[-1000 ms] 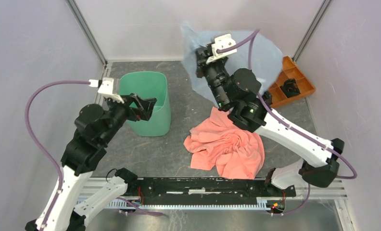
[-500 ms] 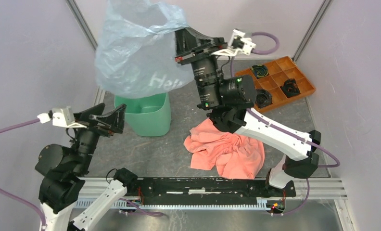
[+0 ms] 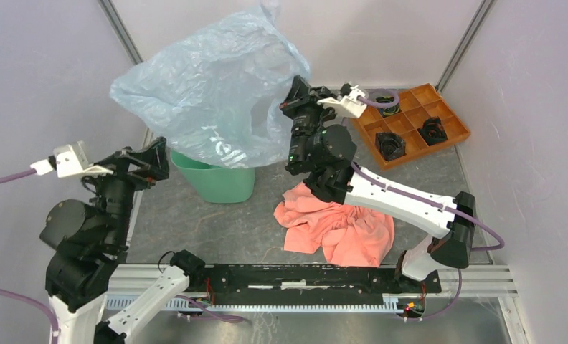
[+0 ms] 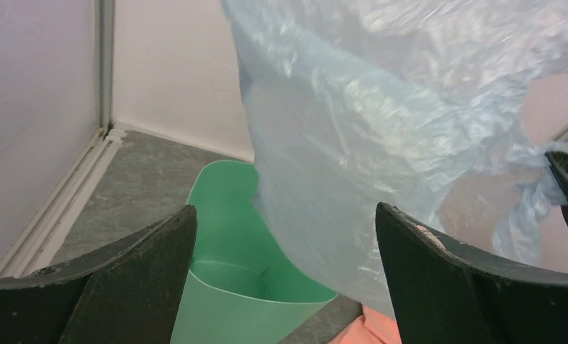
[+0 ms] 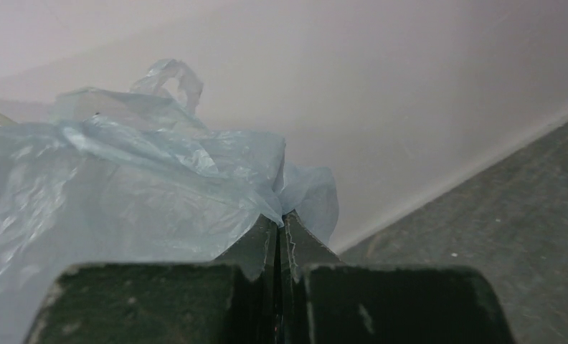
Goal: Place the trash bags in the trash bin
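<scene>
Dangling over the trash bin point(image 3: 221, 182) at far left, the trash bag point(image 3: 209, 100) sits pinched in your right gripper point(image 5: 280, 223) — not yet inside; your left gripper point(image 4: 284, 211) gapes wide, empty.

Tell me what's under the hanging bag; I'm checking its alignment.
The trash bin stands beneath the trash bag held by the right gripper. From above, the bag hides most of the bin's opening.

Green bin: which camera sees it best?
The left wrist view: the trash bin shows its open rim and inside. In the top view the trash bag hides most of it. The right wrist view misses it.
</scene>
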Robot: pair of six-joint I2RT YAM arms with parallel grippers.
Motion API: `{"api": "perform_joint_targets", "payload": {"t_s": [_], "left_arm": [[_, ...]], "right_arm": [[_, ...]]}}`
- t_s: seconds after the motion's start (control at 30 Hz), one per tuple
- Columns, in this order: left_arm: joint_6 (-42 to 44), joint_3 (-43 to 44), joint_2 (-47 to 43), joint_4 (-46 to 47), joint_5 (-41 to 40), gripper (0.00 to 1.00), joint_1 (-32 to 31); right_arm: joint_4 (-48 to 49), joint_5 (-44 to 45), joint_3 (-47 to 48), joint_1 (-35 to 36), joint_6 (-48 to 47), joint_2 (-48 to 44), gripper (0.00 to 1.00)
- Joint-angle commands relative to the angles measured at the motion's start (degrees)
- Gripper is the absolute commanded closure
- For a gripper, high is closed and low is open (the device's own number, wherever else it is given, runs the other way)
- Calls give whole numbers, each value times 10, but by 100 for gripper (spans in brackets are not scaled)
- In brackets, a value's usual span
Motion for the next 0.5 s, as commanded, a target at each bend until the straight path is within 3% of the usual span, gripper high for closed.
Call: {"api": "perform_joint_targets", "payload": {"t_s": [0.0, 0.2, 0.33, 0.47], "left_arm": [[-22, 48, 71, -59, -44, 0, -1], [-6, 103, 147, -84, -87, 0, -2], [9, 119, 219, -108, -105, 12, -2], [18, 138, 283, -113, -131, 17, -1]], "right_arm": [[-20, 63, -26, 0, -34, -22, 99], [-150, 65, -27, -5, 12, -17, 99], [-139, 55, -45, -6, 1, -22, 100], [-126, 33, -41, -6, -31, -21, 99]]}}
